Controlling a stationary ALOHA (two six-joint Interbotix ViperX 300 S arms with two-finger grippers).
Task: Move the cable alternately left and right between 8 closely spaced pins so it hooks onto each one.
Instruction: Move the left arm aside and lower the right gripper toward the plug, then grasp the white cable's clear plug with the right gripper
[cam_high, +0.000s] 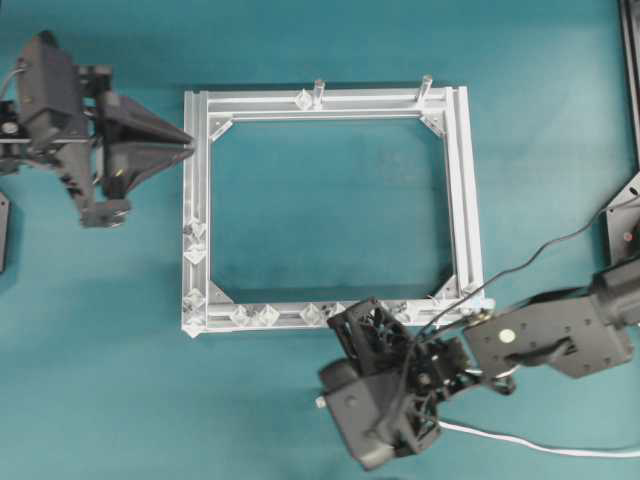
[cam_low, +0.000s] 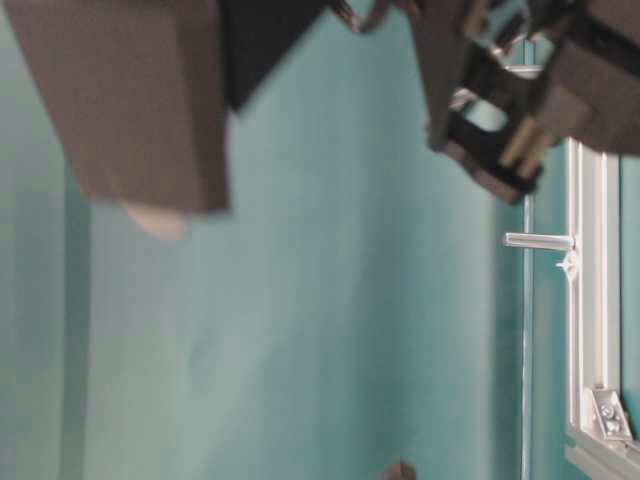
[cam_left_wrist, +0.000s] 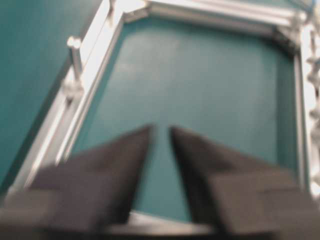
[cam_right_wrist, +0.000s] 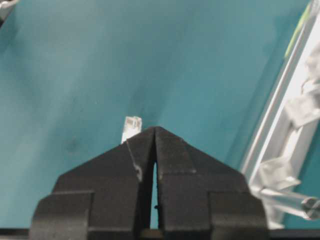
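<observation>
Item: cable (cam_high: 560, 445), plug end pinched in our right gripper (cam_right_wrist: 155, 131), just outside the frame (cam_high: 468, 200) near its pins (cam_high: 265, 315). Left gripper (cam_left_wrist: 161, 131) spread, empty. We should approach the first pin low, keeping tension.

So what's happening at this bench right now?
The right gripper is shut on the plug end of the cable, below the frame, while the cord trails off right. The left gripper, slightly open and empty, sits by the frame's left rail. No cable shows on the pins yet.
</observation>
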